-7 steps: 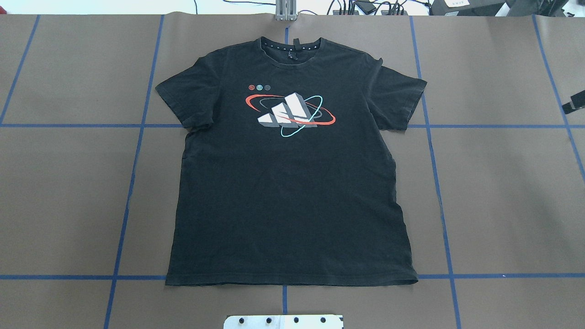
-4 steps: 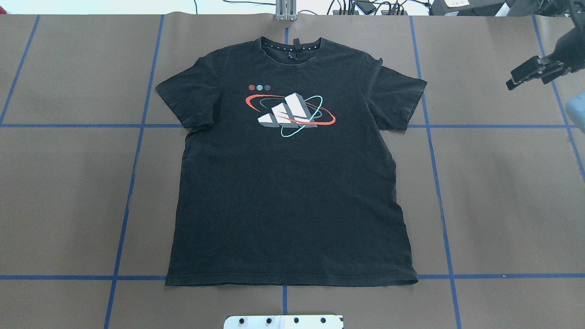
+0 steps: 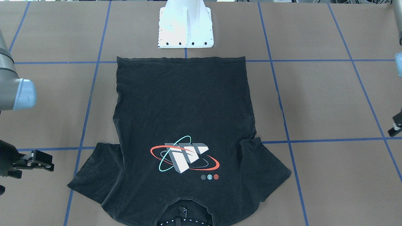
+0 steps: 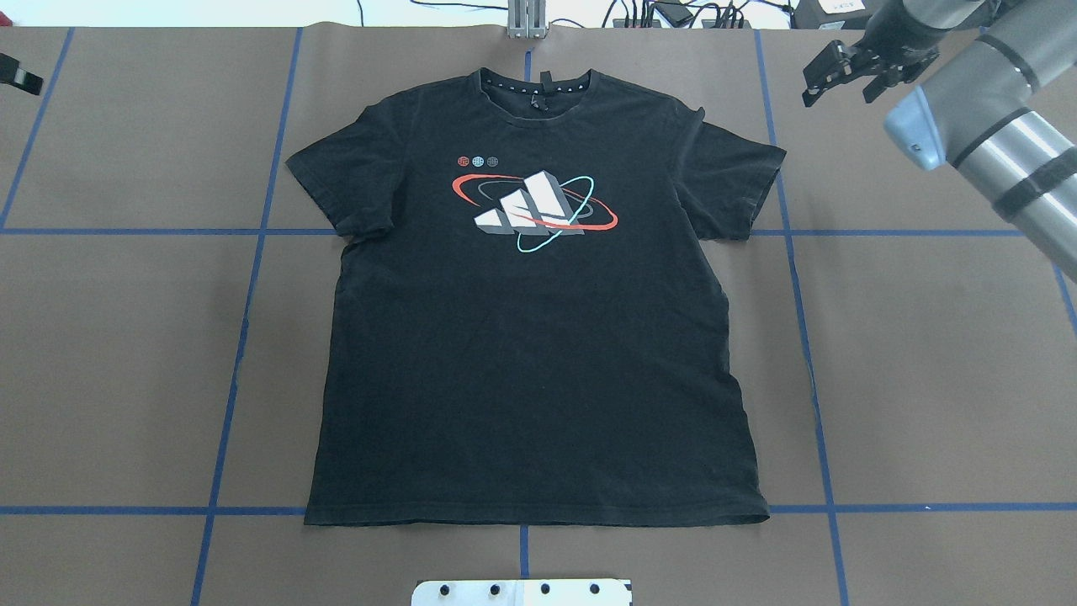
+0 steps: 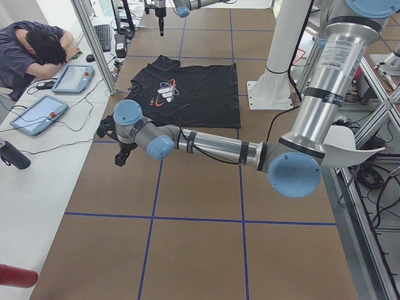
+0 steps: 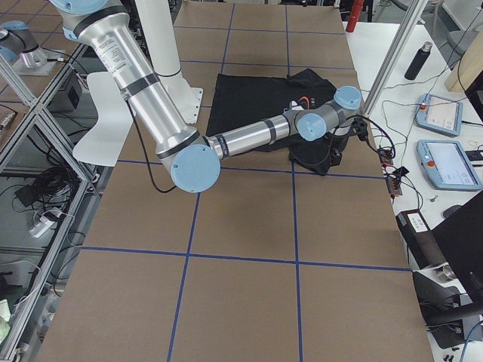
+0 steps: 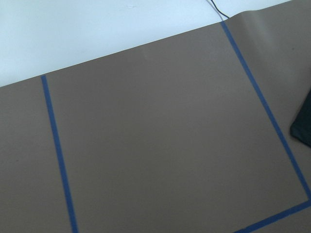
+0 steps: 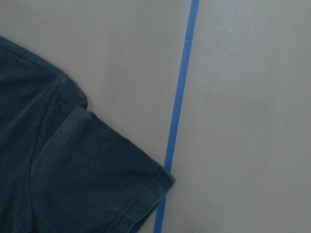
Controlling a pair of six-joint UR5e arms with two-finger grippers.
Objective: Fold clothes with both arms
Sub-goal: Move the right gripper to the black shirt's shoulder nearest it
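Black short-sleeved T-shirt [image 4: 534, 337] is lying flat, logo up, unmoved. Right gripper [image 4: 829, 77], jaws apart, is now hovering beyond its right sleeve; left gripper [image 4: 18, 74] is entering opposite, jaws apart.

black t-shirt [image 4: 538, 337] – white, red and cyan logo [image 4: 533, 210] – on brown table [image 4: 925, 353] gridded with blue tape [image 4: 808, 362].

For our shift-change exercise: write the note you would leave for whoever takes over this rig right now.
Right gripper: jaws open, empty, in the air off the T-shirt's sleeve.
Left gripper: barely in view at the table's far side, jaws open, not touching cloth.
T-shirt lies flat on the table, logo up, collar away from the robot.
Done: nothing folded.
Left: every fold.
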